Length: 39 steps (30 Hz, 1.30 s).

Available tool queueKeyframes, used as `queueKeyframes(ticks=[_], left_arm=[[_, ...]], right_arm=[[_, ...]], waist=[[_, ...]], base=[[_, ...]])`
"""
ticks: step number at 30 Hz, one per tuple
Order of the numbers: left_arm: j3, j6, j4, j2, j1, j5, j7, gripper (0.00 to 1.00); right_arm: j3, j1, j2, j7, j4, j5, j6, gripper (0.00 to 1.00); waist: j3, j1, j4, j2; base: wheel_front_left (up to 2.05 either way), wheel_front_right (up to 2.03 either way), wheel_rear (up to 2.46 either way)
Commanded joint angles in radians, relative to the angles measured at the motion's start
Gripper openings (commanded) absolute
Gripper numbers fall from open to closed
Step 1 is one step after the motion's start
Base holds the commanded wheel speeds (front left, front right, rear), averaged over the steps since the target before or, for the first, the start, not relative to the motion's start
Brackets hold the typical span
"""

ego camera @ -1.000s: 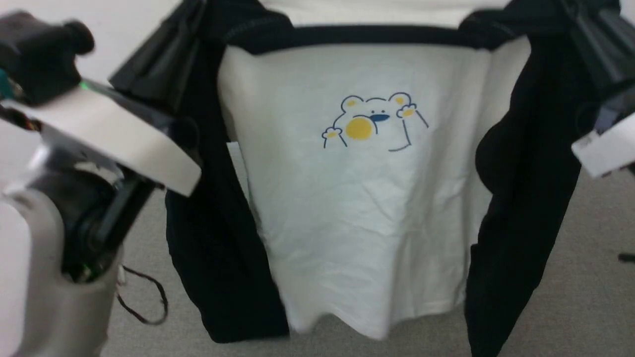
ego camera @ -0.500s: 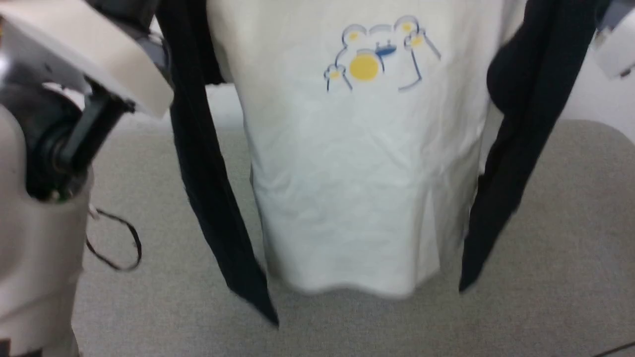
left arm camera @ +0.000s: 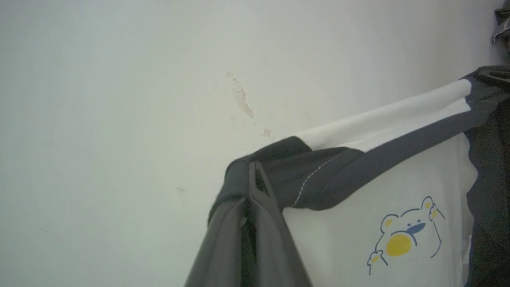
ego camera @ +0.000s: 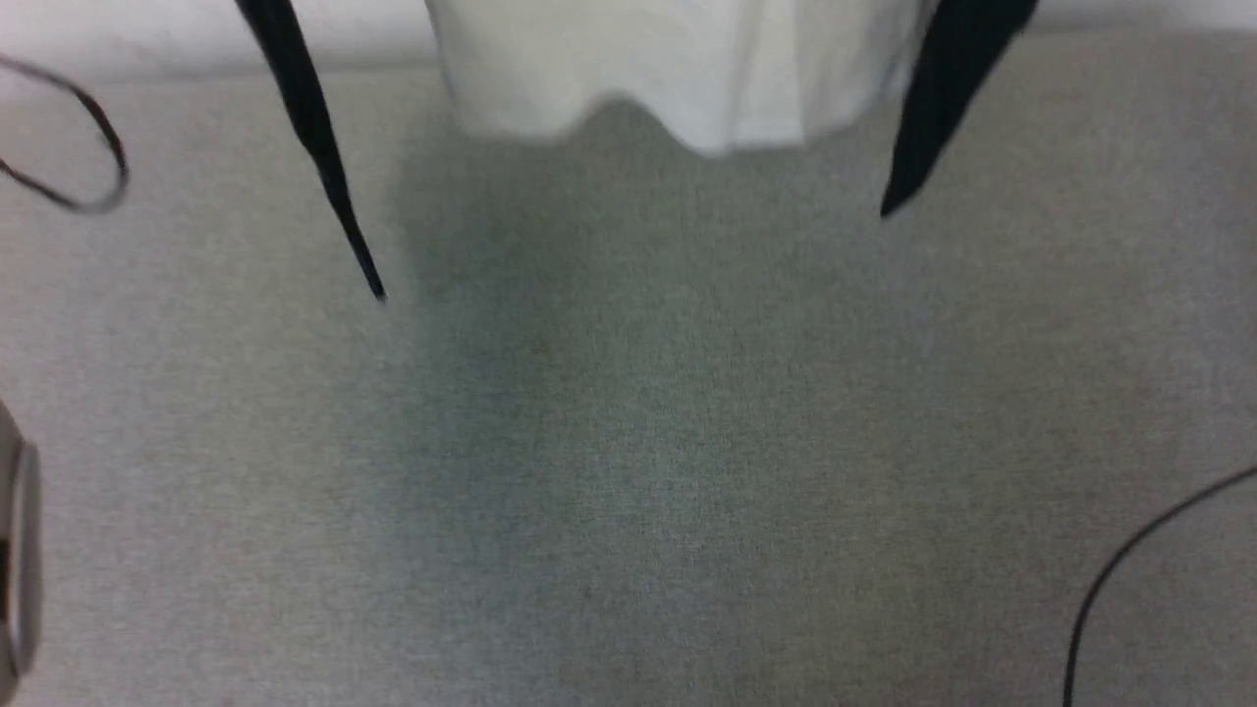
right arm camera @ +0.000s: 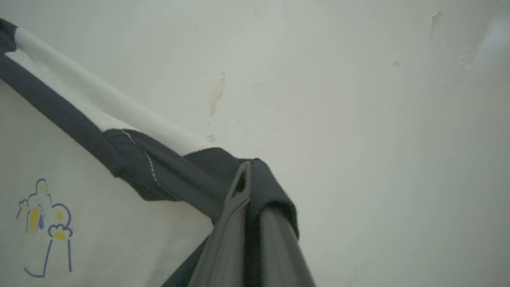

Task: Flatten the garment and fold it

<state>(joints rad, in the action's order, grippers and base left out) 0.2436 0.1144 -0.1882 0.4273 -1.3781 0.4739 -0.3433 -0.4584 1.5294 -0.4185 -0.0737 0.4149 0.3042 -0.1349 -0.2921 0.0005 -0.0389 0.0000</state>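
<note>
Between our two arms the garment (left arm camera: pixel 358 223) hangs stretched, left gripper (left arm camera: pixel 252 179) and right gripper (right arm camera: pixel 245 179) each pinched tight on a black shoulder; its hem dangles above the grey table top (long axis vertical), so we should lower both evenly

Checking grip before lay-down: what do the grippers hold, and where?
The garment: left gripper pinches one black shoulder, right gripper the other.
</note>
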Motion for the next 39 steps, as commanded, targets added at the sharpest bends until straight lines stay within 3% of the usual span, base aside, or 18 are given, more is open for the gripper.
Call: queueKeyframes(ticks=[1, 9, 16, 21, 27, 34, 39], left_arm=[[-0.007, -0.001, -0.041, 0.017, -0.043, -0.022, 0.032, 0.00], [0.030, 0.005, -0.288, -0.040, -0.256, -0.095, 0.295, 0.00], [0.087, 0.011, -0.429, -0.090, -0.242, -0.101, 0.445, 0.00], [0.145, 0.014, -0.489, -0.120, -0.082, -0.090, 0.533, 0.00], [0.209, 0.015, -0.515, -0.159, 0.222, -0.058, 0.584, 0.00], [0.294, 0.016, -0.498, -0.168, 0.535, -0.035, 0.583, 0.00], [0.343, 0.014, -0.447, -0.118, 0.780, -0.003, 0.538, 0.00]], right_arm=[[0.014, 0.037, -0.007, 0.026, 0.049, -0.018, 0.004, 0.00], [0.037, 0.201, 0.088, 0.224, 0.328, -0.101, 0.004, 0.00], [-0.004, 0.168, 0.154, 0.303, 0.467, -0.090, 0.004, 0.00], [-0.068, 0.034, 0.194, 0.328, 0.502, -0.039, 0.004, 0.00], [-0.216, -0.216, 0.210, 0.334, 0.471, 0.060, 0.004, 0.00], [-0.389, -0.470, 0.160, 0.328, 0.396, 0.207, 0.004, 0.00], [-0.567, -0.645, 0.079, 0.278, 0.281, 0.346, 0.004, 0.00]], waist=[[-0.182, -0.0005, -0.048, 0.0000], [-0.271, -0.0005, -0.043, 0.0000], [-0.286, -0.0005, -0.017, 0.0000], [-0.248, -0.0005, 0.007, 0.0000], [-0.139, -0.0005, 0.033, 0.0000], [-0.007, -0.0005, 0.059, 0.0000], [0.099, -0.0005, 0.072, 0.0000]], base=[[0.00, 0.00, 0.00], [0.00, 0.00, 0.00], [0.00, 0.00, 0.00], [0.00, 0.00, 0.00], [0.00, 0.00, 0.00], [0.00, 0.00, 0.00], [0.00, 0.00, 0.00]])
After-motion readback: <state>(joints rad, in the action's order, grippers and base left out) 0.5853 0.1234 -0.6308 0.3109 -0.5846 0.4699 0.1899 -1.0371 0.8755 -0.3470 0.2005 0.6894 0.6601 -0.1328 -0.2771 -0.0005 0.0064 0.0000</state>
